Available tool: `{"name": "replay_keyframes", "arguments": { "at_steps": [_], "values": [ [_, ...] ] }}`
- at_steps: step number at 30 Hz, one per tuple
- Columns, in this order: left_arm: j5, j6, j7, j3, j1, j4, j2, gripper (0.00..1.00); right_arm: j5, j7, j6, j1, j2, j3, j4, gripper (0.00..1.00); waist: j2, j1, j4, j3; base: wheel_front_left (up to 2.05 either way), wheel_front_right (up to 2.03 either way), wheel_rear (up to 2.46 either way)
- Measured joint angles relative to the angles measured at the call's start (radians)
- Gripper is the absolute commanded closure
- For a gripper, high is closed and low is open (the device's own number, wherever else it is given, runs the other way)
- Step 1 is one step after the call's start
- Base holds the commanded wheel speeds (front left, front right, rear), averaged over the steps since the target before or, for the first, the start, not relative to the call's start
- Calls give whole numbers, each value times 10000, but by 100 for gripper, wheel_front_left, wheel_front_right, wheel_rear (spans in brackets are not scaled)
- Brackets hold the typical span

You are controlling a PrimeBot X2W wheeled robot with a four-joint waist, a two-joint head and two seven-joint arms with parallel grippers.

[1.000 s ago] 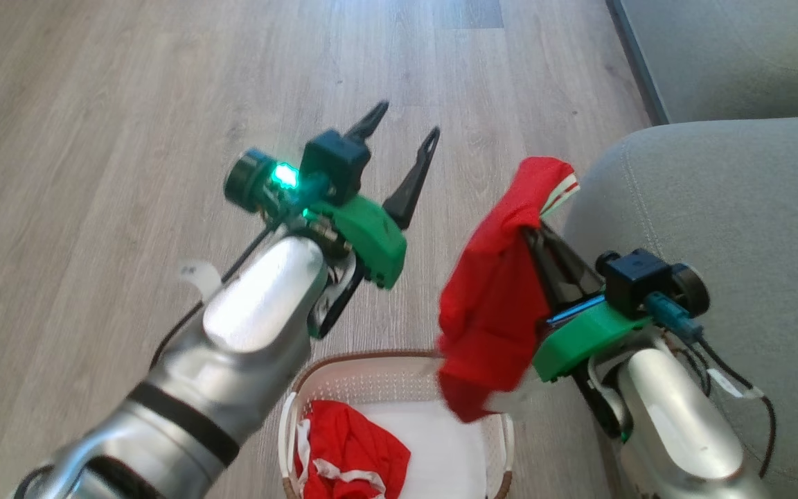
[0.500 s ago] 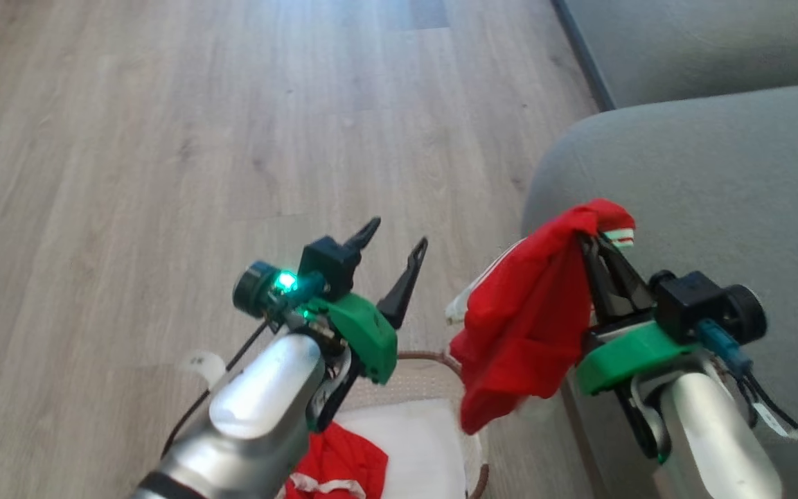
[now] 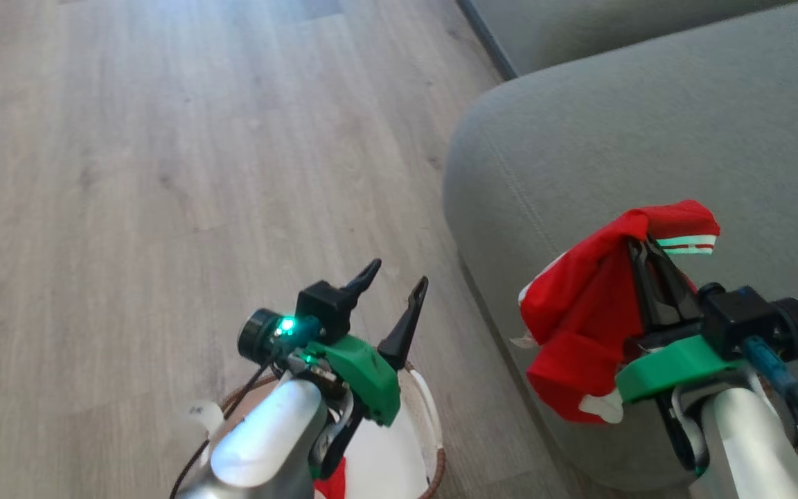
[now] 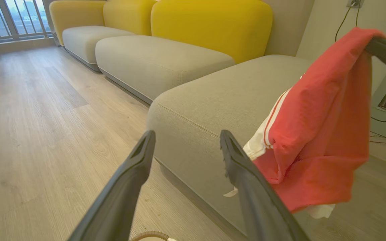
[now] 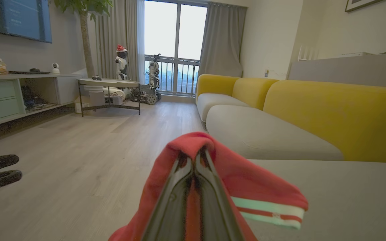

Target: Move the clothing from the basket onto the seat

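Nearest me, just off the seat's front corner, the basket [image 3: 431, 416] stands on the wooden floor [image 3: 129, 173]. Its white liner shows, and a second red piece [image 3: 330, 486] lies in it, mostly hidden behind my left forearm. Above the basket, on the floor side of the seat, my left gripper [image 3: 397, 277] hangs with its two dark fingers spread wide and nothing between them. My right gripper [image 3: 641, 251] is up at the seat's rounded front edge, its fingers pressed tight together on a fold of the red garment [image 3: 582, 319]. The cloth drapes over the fingertips and hangs down on the side towards the basket, with a white panel and striped trim showing. Whether its lower hem brushes the seat I cannot tell. The seat [image 3: 614, 138] itself spreads grey-green beyond and beside the garment, a line of pale stitching running along its edge. Farther along from the seat sit more pale cushions with yellow backrests [image 4: 213, 23].
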Motion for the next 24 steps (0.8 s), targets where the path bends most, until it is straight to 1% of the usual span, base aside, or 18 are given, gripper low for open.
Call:
{"name": "replay_keyframes", "arguments": {
  "at_steps": [6,12,17,20,24],
  "values": [
    [236,-10,2,127,407,-196,-44,0,0,0,0,9,-79,-234,-10,100,0,0,-617,197,0,0,0],
    [523,-19,0,337,426,-477,-73,0,0,0,-2,-390,-393,-491,301,100,0,0,-813,525,0,0,0],
    [825,-17,0,646,406,-779,-73,0,94,0,0,-1866,-631,-589,612,100,0,0,-797,935,0,0,0],
    [909,-17,0,884,302,-1058,-44,0,328,0,0,-3127,-731,-836,1156,100,0,0,-751,1316,0,0,0],
    [1212,-17,0,961,-21,-1246,50,0,318,0,0,-4866,-1149,-940,2038,100,0,0,-618,1921,0,0,0]
  ]
}}
